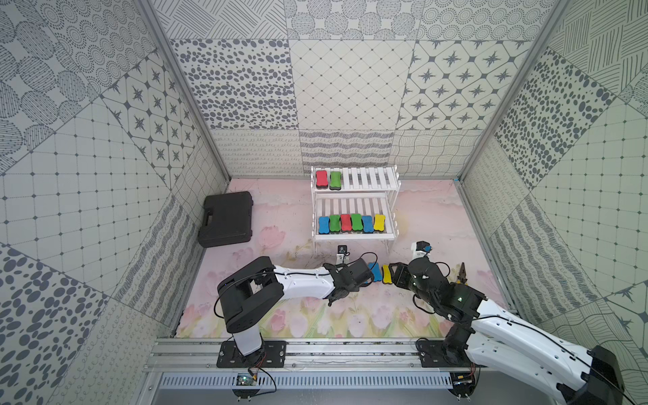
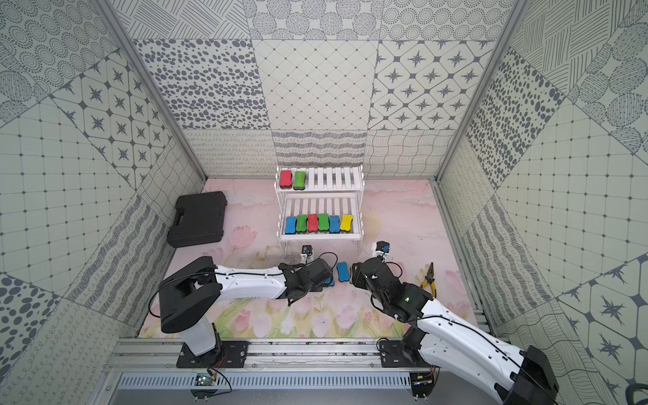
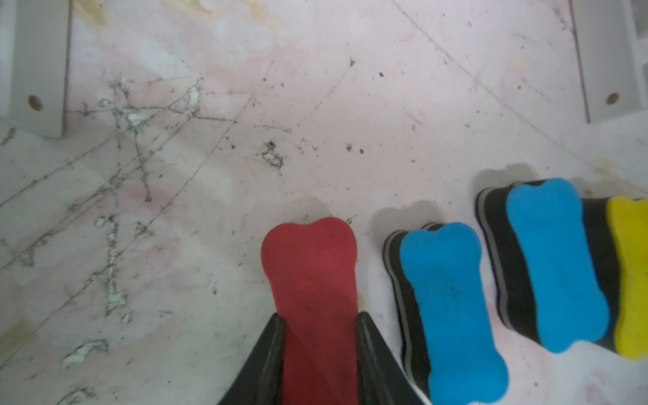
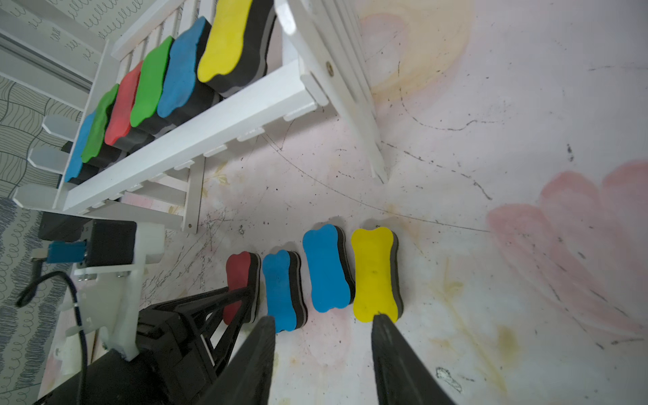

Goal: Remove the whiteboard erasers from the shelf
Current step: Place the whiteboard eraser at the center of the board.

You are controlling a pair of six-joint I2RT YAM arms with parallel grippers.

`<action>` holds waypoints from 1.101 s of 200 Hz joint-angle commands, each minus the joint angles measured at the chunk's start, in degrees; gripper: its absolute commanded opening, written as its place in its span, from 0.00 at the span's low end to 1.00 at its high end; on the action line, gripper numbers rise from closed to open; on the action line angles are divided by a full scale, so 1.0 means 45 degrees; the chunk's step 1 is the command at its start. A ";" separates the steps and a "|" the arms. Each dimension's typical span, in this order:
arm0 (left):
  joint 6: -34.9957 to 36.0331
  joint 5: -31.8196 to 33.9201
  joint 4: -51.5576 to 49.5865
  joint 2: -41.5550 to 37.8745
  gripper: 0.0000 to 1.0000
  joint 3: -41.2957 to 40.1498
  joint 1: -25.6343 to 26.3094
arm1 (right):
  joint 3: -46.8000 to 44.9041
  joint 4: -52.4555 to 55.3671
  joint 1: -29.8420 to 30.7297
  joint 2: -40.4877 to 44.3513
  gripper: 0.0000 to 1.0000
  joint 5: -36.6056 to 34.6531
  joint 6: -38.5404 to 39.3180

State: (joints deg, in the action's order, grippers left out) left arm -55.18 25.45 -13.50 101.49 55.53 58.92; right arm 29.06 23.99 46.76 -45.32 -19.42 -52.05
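While both top views show eight bone-shaped whiteboard erasers on the white slatted shelf by the table's back edge, the left wrist view has the left gripper clamping a red-topped eraser mid-table. In the right wrist view, the right gripper is spread and empty. Next, I'd guess: release, lift clear.
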 commanded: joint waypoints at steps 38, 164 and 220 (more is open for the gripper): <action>-0.0174 -0.1497 -0.0211 0.0235 0.45 0.0139 -0.0202 | -0.0092 -0.0007 -0.0105 0.0383 0.50 -0.0216 -0.0015; -0.0269 0.1591 -0.4757 -0.6458 0.82 0.0144 0.2167 | 0.3101 0.0031 -0.0108 -0.1258 0.53 0.1615 0.2627; -0.0219 0.2774 -0.7207 -0.9411 1.00 -0.0645 0.1566 | 0.8638 -0.0151 -0.0497 -0.5535 0.52 0.2271 0.4918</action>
State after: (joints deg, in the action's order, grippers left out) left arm -55.64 31.29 -32.12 65.01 55.24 68.03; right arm 59.77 25.98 46.17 -64.18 -11.33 -36.25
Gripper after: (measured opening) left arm 0.994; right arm 0.523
